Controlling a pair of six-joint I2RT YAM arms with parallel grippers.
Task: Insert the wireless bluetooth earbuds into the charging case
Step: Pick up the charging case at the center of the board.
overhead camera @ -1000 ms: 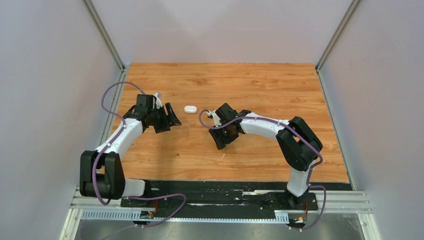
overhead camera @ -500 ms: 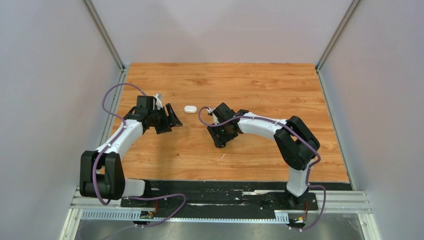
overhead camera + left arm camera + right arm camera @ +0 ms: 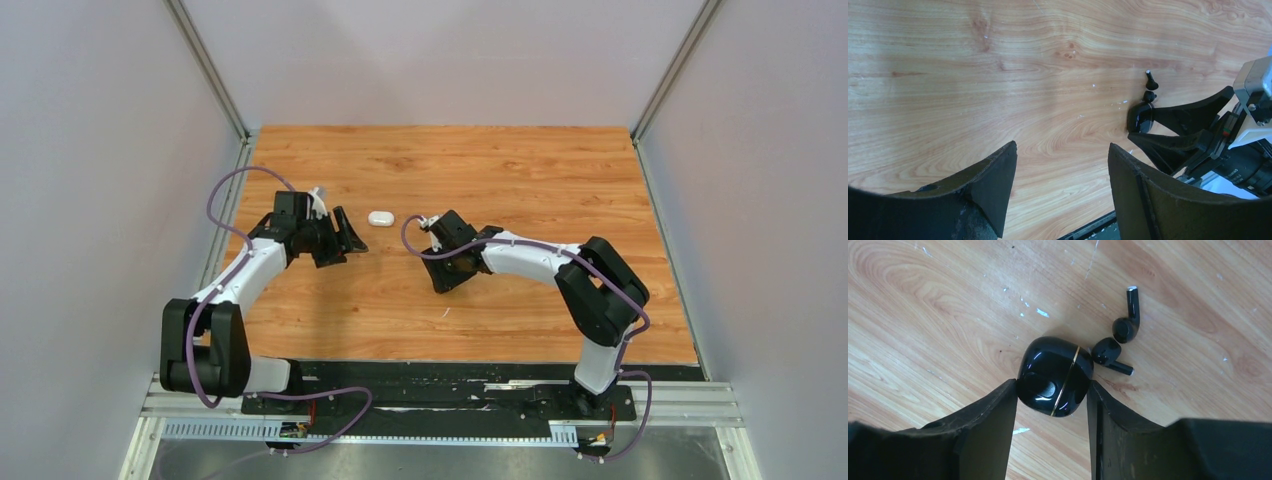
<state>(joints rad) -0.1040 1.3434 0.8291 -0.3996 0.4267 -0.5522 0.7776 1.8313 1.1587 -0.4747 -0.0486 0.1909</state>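
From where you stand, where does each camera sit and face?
Top external: above and behind the bases, looking down on the table; left arm and right arm show whole, left end effector and right end effector included.
Left wrist: on the left arm, facing the right end effector across the wood; its open fingers frame the bottom.
Right wrist: on the right arm, looking down at the black charging case between its fingers, two black earbuds beside it.
Both wrist views share that case and earbuds.

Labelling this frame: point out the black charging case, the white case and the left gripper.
black charging case (image 3: pixel 1045 372): right wrist view, glossy shell middle.
white case (image 3: pixel 379 218): top external view, its middle.
left gripper (image 3: pixel 1062 152): left wrist view, midway between fingertips.
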